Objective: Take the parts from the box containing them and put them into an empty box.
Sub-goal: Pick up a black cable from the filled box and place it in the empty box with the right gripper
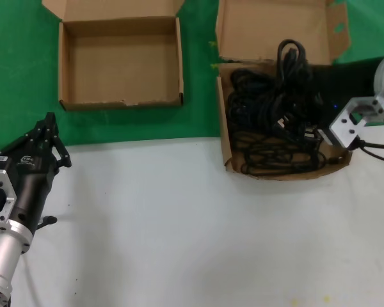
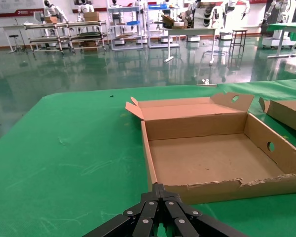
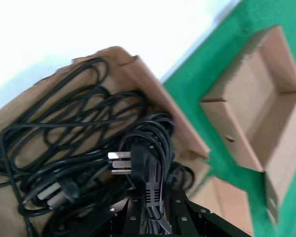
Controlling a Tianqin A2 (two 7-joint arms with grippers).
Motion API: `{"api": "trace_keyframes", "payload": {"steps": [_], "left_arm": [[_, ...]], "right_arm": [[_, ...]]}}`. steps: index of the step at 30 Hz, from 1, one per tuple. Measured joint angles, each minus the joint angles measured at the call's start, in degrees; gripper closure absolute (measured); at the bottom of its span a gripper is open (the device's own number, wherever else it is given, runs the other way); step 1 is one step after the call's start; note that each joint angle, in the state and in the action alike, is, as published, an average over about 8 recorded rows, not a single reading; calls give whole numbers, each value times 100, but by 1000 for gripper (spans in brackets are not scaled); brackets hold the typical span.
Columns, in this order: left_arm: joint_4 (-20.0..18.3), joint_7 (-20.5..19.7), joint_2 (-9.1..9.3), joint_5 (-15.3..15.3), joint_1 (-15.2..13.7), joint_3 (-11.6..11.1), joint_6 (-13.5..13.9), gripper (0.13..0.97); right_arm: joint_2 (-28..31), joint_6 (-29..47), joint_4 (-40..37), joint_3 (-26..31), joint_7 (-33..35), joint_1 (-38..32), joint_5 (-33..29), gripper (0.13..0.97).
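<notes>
The left pincer, clenched, idles over the green cloth. Farther, the right pincer grips a black plugged cord among tangled parts inside their box. Beyond, an empty box lies on green.

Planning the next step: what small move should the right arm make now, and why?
Probably lift straight up: the right pincer appears shut on a power cord over the full box, and the empty box holds nothing yet. The left pincer waits aside.
</notes>
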State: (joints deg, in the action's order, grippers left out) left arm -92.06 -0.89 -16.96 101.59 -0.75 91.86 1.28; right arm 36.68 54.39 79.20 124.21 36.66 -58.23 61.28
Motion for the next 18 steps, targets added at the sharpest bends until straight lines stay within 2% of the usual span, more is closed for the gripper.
{"api": "trace_keyframes", "payload": {"steps": [9,18], "left_arm": [[0,0,0,0,0,0,0,952],[0,0,0,0,0,0,0,952]], "right_arm": [[-100,121,878,-190,-731,-222,-253,879],[-985,-114,1039,-76,-1306,-518,-829,879]]}}
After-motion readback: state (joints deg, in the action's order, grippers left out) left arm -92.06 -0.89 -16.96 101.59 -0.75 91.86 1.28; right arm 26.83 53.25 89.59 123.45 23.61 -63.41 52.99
